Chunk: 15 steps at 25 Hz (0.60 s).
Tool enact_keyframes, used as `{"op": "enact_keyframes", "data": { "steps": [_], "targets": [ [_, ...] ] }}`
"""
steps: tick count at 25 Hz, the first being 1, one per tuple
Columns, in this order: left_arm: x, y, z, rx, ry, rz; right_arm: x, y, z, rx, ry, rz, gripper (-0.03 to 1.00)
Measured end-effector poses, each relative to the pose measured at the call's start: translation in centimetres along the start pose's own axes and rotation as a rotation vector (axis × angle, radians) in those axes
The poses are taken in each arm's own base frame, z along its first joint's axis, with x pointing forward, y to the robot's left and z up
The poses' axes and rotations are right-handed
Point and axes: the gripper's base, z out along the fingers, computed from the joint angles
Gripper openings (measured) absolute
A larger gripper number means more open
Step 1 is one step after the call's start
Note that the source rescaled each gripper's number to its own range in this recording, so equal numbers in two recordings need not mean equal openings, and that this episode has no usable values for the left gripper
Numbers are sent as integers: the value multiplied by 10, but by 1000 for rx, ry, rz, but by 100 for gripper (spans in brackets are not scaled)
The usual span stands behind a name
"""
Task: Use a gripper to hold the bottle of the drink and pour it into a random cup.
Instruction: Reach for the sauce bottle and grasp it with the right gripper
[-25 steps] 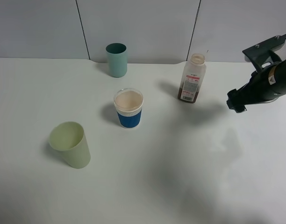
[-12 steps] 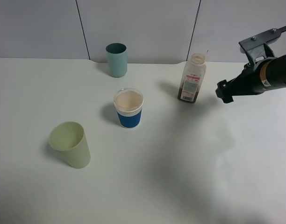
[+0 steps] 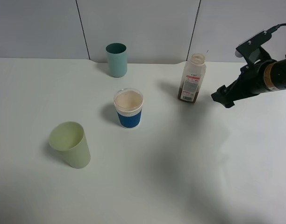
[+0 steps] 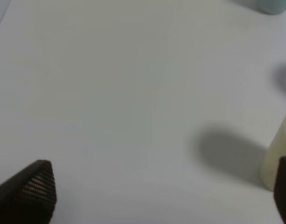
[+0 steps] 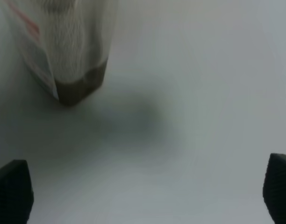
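Pre-grasp | black two-finger gripper (image 3: 223, 99): fingers wide open, empty, near small clear plastic bottle (image 3: 192, 78) | remaining: grasp, pour into blue-sleeved paper cup (image 3: 129, 109)

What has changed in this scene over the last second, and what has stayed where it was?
The right gripper has moved left in the high view, closing in on the bottle but stopping short of it, with its jaws wide open. Nothing was taken hold of or let go. The bottle, the blue-sleeved cup, the teal cup and the pale green cup stand where they were.
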Motion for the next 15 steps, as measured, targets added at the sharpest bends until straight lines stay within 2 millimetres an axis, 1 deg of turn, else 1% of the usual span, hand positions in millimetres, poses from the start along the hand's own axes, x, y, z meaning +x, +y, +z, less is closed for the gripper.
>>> {"op": "enact_keyframes", "data": {
  "steps": [3,8,12,15],
  "targets": [
    [0,0,0,0,0,0,8,-5,1,-63,-10,11,100],
    [0,0,0,0,0,0,24,-5,15,-151,15,7,100],
    [0,0,0,0,0,0,20,-10,23,-162,6,-8,100],
    [0,0,0,0,0,0,15,-14,24,-152,-7,-18,100]
  ]
}}
